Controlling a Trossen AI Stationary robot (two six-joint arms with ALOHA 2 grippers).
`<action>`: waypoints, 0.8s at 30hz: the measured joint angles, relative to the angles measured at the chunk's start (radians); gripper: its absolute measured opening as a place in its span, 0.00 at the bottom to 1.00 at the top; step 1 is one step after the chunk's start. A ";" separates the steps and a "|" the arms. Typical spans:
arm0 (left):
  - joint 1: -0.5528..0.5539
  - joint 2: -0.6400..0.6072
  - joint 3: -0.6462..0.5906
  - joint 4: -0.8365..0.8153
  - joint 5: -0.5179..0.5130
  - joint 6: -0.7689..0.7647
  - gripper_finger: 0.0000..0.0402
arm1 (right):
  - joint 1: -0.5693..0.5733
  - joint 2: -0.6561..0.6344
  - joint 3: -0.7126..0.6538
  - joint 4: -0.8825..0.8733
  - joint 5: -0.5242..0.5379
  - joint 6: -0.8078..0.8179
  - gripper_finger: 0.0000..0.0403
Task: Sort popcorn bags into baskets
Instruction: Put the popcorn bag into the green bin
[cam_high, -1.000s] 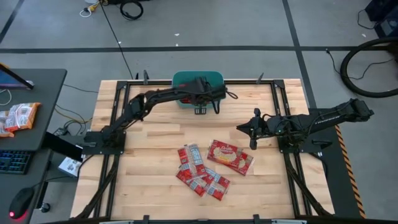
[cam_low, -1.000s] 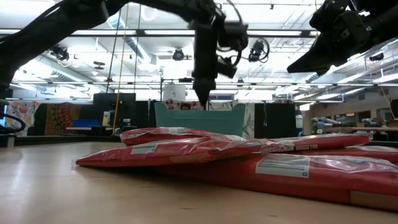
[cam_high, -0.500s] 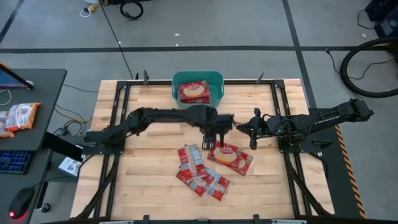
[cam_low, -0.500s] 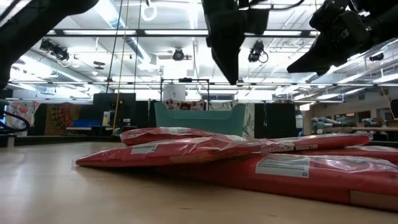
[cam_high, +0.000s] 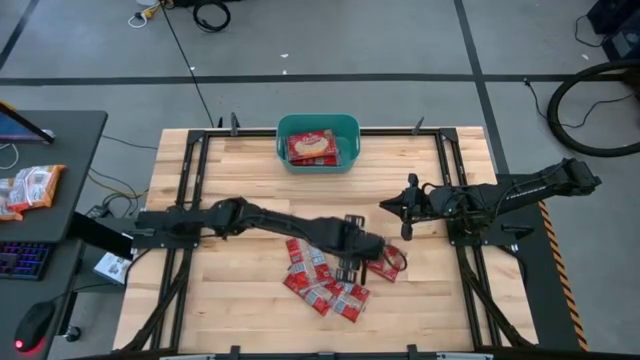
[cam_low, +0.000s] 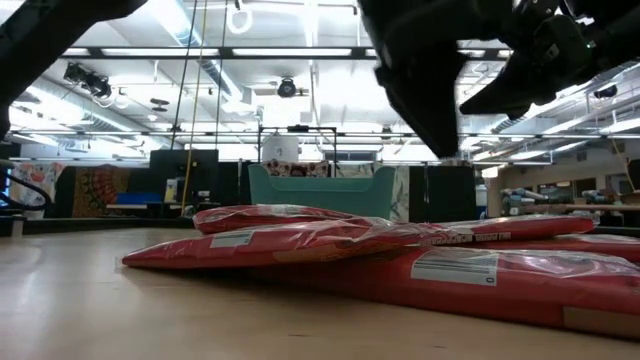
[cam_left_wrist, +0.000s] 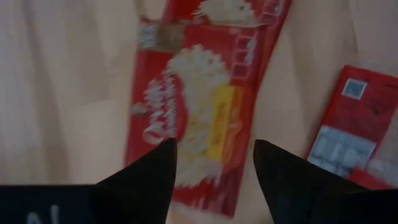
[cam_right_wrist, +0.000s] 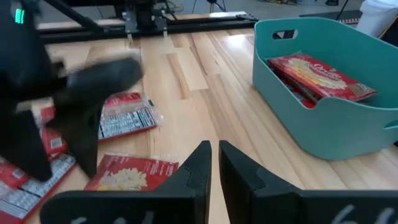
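Now the left gripper (cam_high: 352, 256) hangs over the larger popcorn bag (cam_high: 385, 262) near the middle of the wooden desk (cam_high: 230, 280), its arm stretched across from the left side. In the left wrist view its two dark fingers (cam_left_wrist: 144, 177) are spread apart, one on either side of the yellow-orange popcorn picture on that red bag (cam_left_wrist: 199, 106); whether they touch the bag cannot be told. Just beside this bag, toward the near edge of the desk, lies a cluster of smaller popcorn bags (cam_high: 318, 280), red with white label patches, overlapping one another. In the low view these packets (cam_low: 300, 238) lie flat and stacked in the foreground.

At the far edge of the desk, well apart from the pile, stands the teal basket (cam_high: 345, 125), with a red popcorn bag (cam_high: 313, 146) lying inside it; the right wrist view shows the same basket (cam_right_wrist: 298, 134) and its packet (cam_right_wrist: 320, 76).

The right gripper (cam_high: 400, 210) waits above the desk to the right of the pile, its fingers (cam_right_wrist: 198, 163) pressed nearly together with nothing between them.
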 joint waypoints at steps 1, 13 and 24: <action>-0.006 0.012 0.000 0.016 -0.001 0.000 0.55 | 0.000 0.003 0.000 0.006 0.000 0.000 0.09; -0.044 0.130 0.000 0.097 -0.043 0.035 0.55 | 0.000 0.009 0.000 0.005 0.000 -0.004 0.09; -0.075 0.147 0.001 0.095 -0.179 0.085 0.44 | 0.000 0.010 0.000 0.005 0.000 -0.004 0.09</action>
